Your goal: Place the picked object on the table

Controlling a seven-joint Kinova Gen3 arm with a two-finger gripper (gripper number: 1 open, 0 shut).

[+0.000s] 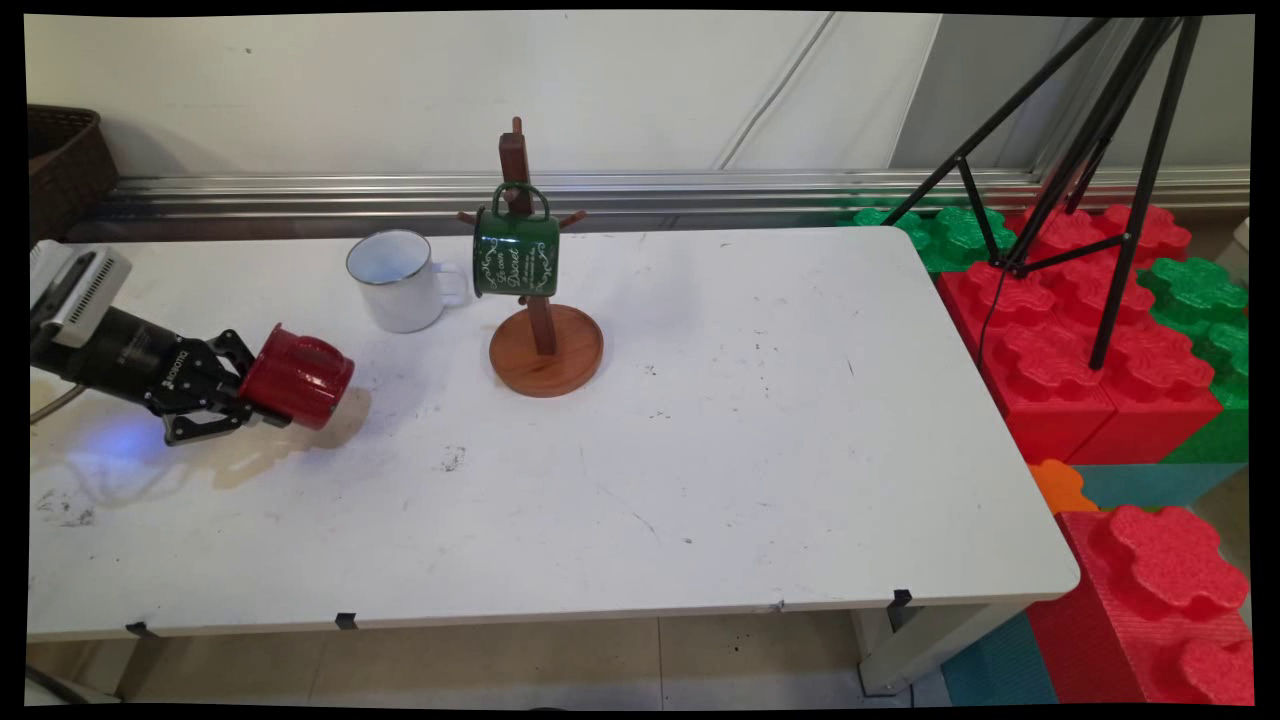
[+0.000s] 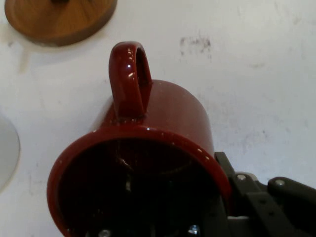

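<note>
Main view shows the gripper (image 1: 240, 400) near the table's (image 1: 760, 450) left edge, clamped on the rim of a red mug (image 1: 298, 378) that it carries lying on its side just above the surface. The mug's long axis runs roughly along the table's length, its open mouth turned toward the gripper and its base pointing toward the wooden mug stand (image 1: 545, 345). In the hand view the mug's handle (image 2: 129, 81) sticks up toward that stand's round base. A green mug (image 1: 516, 253) hangs on the stand; a white mug (image 1: 395, 280) stands upright just left of it, toward the far edge.
</note>
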